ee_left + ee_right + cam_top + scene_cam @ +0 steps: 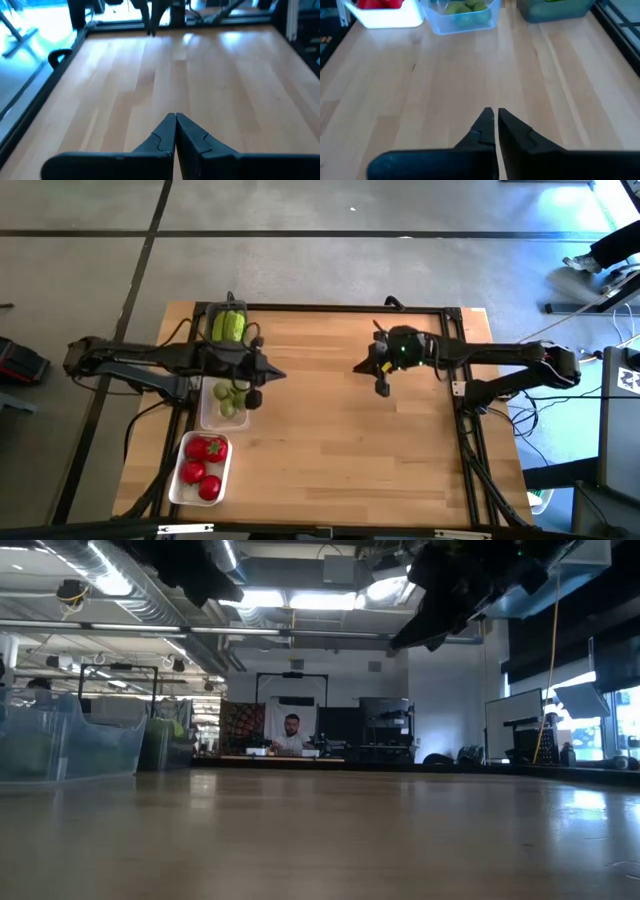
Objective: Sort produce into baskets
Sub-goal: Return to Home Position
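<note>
tomatoes (203,461) are seen in the white basket (176,488), green fruits (232,398) in the clear basket (206,416), cucumbers (228,326) in the dark grey basket (555,14). left gripper (175,119) and right gripper (495,111) are held over the surface (330,450), fingers closed, empty.

Likely a lab: exposed ceiling ducts (110,575), equipment racks (385,730).

No legible text, labels or numbers anywhere.
</note>
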Controlling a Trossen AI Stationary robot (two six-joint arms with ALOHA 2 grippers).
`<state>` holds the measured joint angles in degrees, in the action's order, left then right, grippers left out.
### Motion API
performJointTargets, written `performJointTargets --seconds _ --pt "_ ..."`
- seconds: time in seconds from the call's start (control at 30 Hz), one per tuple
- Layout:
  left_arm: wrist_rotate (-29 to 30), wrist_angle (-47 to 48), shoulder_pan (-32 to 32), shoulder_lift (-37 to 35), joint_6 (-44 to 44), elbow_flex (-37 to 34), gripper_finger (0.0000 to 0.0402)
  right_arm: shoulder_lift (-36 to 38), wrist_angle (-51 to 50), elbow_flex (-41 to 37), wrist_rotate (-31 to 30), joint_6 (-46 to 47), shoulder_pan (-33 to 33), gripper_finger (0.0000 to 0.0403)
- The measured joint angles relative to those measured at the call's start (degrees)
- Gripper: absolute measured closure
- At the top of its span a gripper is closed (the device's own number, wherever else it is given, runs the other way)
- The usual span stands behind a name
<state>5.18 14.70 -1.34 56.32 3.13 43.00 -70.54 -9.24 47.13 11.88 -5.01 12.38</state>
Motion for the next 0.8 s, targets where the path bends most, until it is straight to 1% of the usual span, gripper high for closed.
performJointTargets --seconds 0.07,0.17,0.27,0.37,0.57,0.67,0.8 --pt "-2.18 -3.08 -2.38 -2.07 0.60 -2.73 0.0395 0.00 0.32 0.00 1.44 -0.33 2.17 0.0388" --pt "-3.89 -6.79 -5.27 -5.13 0.35 -6.60 0.0399 0.00 0.34 0.00 3.02 -0.86 5.00 0.0388" --pt "-5.16 -11.14 -6.75 -8.27 -0.72 -10.57 0.0398 0.00 0.55 0.00 5.79 -1.10 7.43 0.0392" --pt "-5.23 -14.35 -7.02 -11.75 -2.97 -14.02 0.0393 0.00 0.90 0.00 7.72 -1.79 9.13 0.0393" --pt "-5.18 -15.32 -6.89 -20.23 -6.17 -19.72 0.0390 0.25 1.21 0.00 10.30 -2.46 10.29 0.0393" --pt "-4.83 -15.43 -6.94 -24.38 -6.27 -22.35 0.0390 1.55 0.99 0.00 10.62 -2.30 10.18 0.0393" --pt "-4.66 -15.83 -6.96 -29.22 -7.54 -25.75 0.0390 4.09 0.80 -0.63 10.82 0.13 10.16 0.0393"
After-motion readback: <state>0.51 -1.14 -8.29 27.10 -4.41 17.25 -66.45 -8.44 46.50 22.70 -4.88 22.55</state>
